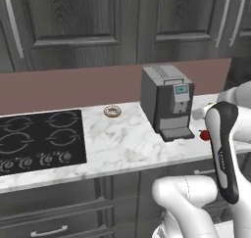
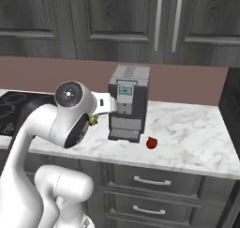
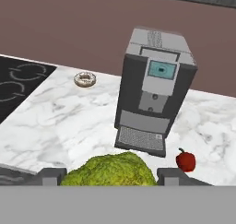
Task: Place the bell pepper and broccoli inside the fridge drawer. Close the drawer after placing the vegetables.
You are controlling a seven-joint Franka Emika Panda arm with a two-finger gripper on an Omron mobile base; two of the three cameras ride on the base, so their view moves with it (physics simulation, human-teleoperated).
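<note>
1. In the hand view, the tool [image 3: 109, 174] sits at the bottom centre of the frame, its two dark fingertips [image 3: 51, 176] on either side of the broccoli [image 3: 110, 169].
2. The broccoli, a bumpy yellow-green mass, fills the gap between the fingertips, so the tool is pinching the broccoli, with the jaws part-way apart around it.
3. In the right base view a small bit of green [image 2: 93, 120] shows just left of the coffee machine [image 2: 128, 102], at the end of the white arm, above the tabletop [image 2: 187, 133].
4. The bell pepper [image 3: 185, 160] lies on the marble tabletop at the lower right of the hand view, just beside the right front corner of the coffee machine's drip tray.
5. In the right base view the bell pepper is near the middle of the frame, right of the machine's base; in the left base view it peeks out at the right edge, partly hidden behind the arm.
6. The coffee machine, grey with a small blue screen, stands upright in the centre of the hand view.
7. A small ring-shaped doughnut [image 3: 85, 79] rests on the tabletop at the upper left of the hand view, between the machine and the black cooktop [image 3: 18, 82].
8. Grey drawers with bar handles [image 2: 150, 181] run under the tabletop at the lower middle of the right base view.
</note>
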